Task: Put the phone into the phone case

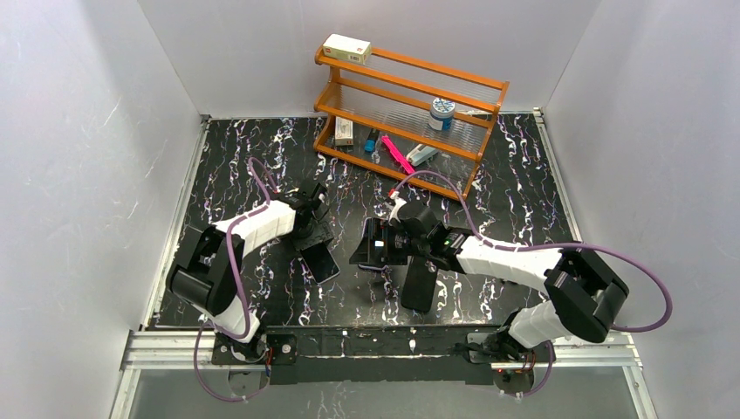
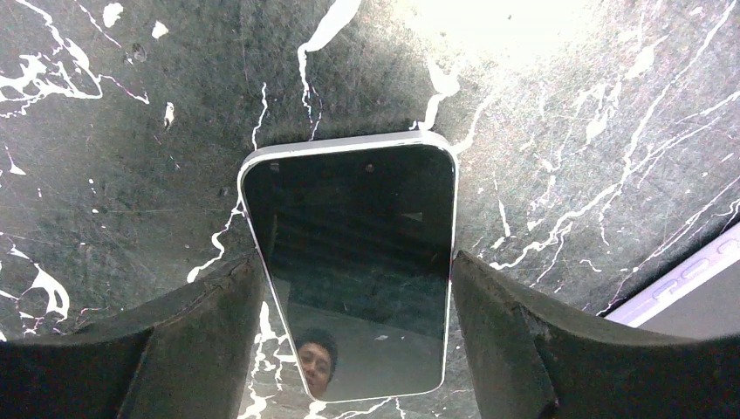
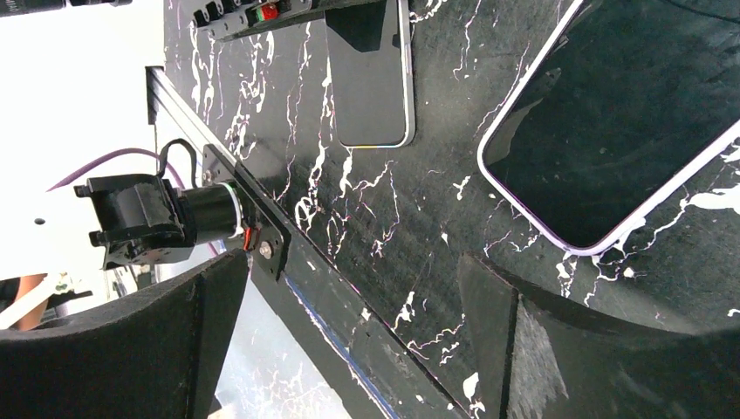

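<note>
The phone [image 1: 323, 262] lies flat on the marbled table, glossy dark face up, with a silver edge. In the left wrist view the phone [image 2: 353, 262] lies between my left fingers. My left gripper [image 2: 356, 260] is open, one finger along each long side, and it shows in the top view [image 1: 312, 229]. The phone case [image 1: 420, 286], matte black, lies partly under my right wrist. My right gripper [image 1: 366, 244] is open and empty, tilted over the table [image 3: 353, 260]. The phone also shows far off in the right wrist view [image 3: 371, 74].
A second phone with a lavender edge [image 3: 628, 131] lies close by my right gripper; its edge shows in the left wrist view [image 2: 689, 288]. A wooden rack [image 1: 410, 105] with small items stands at the back. The metal front rail [image 3: 349, 297] runs along the near edge.
</note>
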### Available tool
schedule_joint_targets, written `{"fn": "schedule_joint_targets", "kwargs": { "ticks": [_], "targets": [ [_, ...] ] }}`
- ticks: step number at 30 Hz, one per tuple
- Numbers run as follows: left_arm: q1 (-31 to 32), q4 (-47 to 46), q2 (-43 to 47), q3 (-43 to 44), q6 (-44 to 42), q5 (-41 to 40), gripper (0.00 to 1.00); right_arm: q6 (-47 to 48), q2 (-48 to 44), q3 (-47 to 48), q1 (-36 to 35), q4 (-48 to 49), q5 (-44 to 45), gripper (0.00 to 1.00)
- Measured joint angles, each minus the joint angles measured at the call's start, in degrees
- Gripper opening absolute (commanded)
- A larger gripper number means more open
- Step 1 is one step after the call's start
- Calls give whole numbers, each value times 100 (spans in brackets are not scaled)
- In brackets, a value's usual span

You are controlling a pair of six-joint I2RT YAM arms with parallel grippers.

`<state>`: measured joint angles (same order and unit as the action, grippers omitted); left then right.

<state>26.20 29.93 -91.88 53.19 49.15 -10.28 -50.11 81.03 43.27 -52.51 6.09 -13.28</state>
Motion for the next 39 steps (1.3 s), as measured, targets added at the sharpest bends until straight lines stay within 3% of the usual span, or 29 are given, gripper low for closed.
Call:
{"fn": "schedule_joint_targets", "kwargs": {
  "ticks": [7,11,19,30,33,39],
  "targets": [
    [2,-221,291,-284,-33,153,61,4,118,0,0,107,-136,94],
    [2,-428,588,-564,-26,433,61,-15,326,0,-15,201,-223,90],
    [2,-863,1198,-1163,109,1071,60,-70,863,74,-243,457,-367,73],
    [-11,-1346,1773,-1738,214,1530,59,-35,1602,363,-393,627,-376,62],
    [-9,-1416,1853,-1823,232,1609,58,4,1856,470,-393,654,-409,54],
    [-11,-1569,2004,-1982,275,1759,58,61,2096,553,-415,831,-577,26]
  ]
}}
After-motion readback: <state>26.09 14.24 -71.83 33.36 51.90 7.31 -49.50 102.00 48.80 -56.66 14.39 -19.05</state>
